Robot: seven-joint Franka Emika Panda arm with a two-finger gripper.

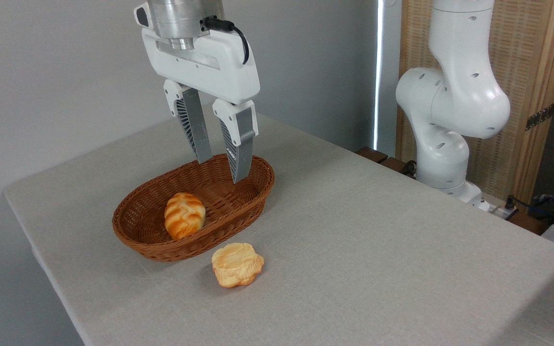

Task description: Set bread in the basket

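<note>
Bread (237, 264), the flat pale one with the lobed edge, is not in the basket; it lies on the counter (378, 250) just outside the rim, below the hand and nearer to me than it.

The counter is the biggest thing here, covered in a plain grey cloth and reaching well out to the right of the hand. Off that way, at the far edge, stands the white base of the arm (450, 110).

The basket (238, 211), oval and reddish-brown wicker, sits directly beneath the hand, its far end under the fingertips. The hand (222, 168) hangs above that end, pointing down, its two ribbed grey fingers (195, 129) parted with a clear gap between them and nothing held there. Whether their tips touch the weave I cannot tell.

Smallest, the striped orange-and-white bun (184, 215) rests inside the basket, below the hand and towards the near-left end.
</note>
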